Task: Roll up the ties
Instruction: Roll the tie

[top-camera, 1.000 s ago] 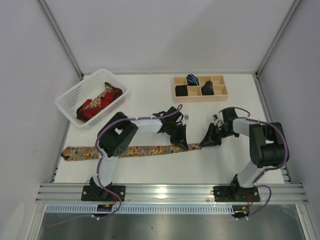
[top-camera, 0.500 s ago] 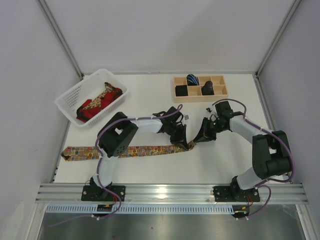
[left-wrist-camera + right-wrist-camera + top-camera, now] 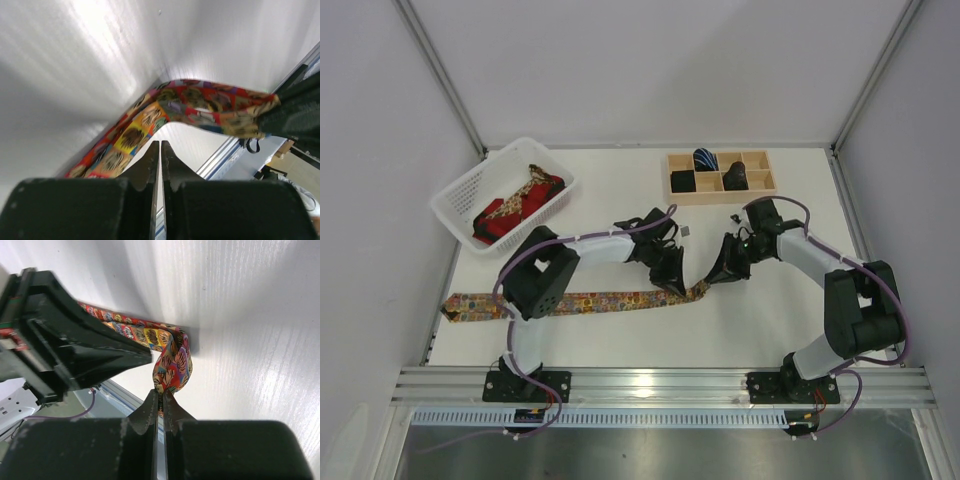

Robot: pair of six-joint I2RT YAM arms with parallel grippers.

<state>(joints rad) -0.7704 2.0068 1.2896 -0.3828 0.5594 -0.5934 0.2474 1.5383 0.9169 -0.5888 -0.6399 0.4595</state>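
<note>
the white table (image 3: 620, 345) is holding everything. the white basket (image 3: 455, 190) is sitting far left with other ties (image 3: 515, 208) inside. the flower tie (image 3: 590, 299) is lying flat along the near side. the right gripper (image 3: 710, 282) is pinching its right end, curled up off the table. the left gripper (image 3: 675, 290) is almost closed, just beside that curl, and it is not holding anything.

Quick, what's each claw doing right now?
Left claw: closed, tips at the floral tie, grip not clear.
Right claw: closed on the tie's folded end.
</note>
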